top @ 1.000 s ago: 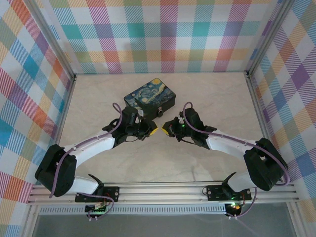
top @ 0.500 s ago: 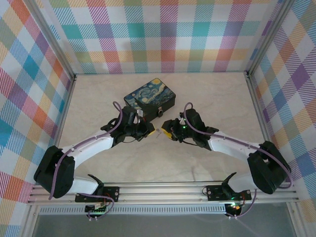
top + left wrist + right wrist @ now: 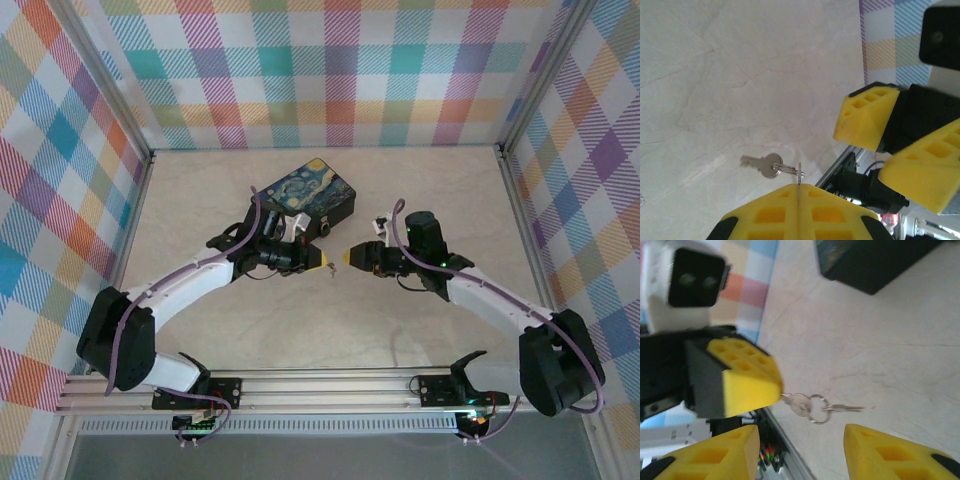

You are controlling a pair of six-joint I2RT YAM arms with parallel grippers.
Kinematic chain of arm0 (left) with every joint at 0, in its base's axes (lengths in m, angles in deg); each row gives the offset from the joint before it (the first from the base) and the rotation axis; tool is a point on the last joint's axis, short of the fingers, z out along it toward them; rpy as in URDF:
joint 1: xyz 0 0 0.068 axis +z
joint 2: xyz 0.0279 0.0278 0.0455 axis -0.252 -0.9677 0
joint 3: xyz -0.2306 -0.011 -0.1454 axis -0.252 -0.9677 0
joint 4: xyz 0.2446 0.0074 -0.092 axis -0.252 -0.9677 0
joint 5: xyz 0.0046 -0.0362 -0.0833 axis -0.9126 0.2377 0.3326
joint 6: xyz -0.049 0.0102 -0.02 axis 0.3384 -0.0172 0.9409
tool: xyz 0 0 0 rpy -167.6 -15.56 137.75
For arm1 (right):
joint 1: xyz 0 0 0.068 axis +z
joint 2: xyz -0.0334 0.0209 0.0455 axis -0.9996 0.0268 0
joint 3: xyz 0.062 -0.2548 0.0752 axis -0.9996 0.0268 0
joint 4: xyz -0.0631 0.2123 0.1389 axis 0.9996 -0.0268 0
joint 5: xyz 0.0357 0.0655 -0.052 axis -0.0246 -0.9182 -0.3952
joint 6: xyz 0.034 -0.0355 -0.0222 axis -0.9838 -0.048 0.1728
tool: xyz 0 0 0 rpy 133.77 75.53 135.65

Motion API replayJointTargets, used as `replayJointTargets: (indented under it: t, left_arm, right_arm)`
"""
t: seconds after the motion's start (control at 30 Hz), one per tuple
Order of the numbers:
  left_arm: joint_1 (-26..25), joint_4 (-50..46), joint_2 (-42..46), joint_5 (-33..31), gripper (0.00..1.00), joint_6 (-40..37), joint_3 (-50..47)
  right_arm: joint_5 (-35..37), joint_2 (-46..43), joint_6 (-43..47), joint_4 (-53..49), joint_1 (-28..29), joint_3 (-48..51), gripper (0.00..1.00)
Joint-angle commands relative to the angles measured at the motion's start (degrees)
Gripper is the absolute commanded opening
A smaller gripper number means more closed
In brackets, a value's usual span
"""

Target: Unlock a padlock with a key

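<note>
Box [image 3: 305, 197] mid-table; padlock [image 3: 326, 230] apparently just beside its near face. Left gripper [image 3: 322, 261] is clenched on the key [image 3: 797, 403], with a second key [image 3: 844, 408] dangling off the ring. Right gripper [image 3: 349, 257] is released and faces it, close by. Judgement: hold the key level and let the ring settle before presenting it.

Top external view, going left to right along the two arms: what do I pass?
In order: left arm's shoulder → left tool, shut on the key → right tool, open → right arm's shoulder. The painted box overlaps the left tool sideways, so it is left out.
</note>
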Motion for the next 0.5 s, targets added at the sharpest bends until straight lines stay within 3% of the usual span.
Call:
replayJointTargets:
  t: [0.0, 0.2, 0.47]
  left_arm:
    - [0.26, -2.04, 0.23, 3.94, 0.00, -4.29, 1.86]
    - [0.26, 0.42, 1.08, 7.33, 0.00, -4.21, 1.17]
    - [0.26, 1.99, 1.85, 8.98, 0.00, -4.45, 1.07]
  right_arm:
    - [-9.74, 1.40, 9.18, 3.51, -0.26, -1.23, 0.46]
    - [-13.20, 4.25, 12.29, 3.40, -0.37, -1.41, 0.43]
    - [-14.79, 2.38, 9.41, 8.20, -0.35, 0.33, 0.38]
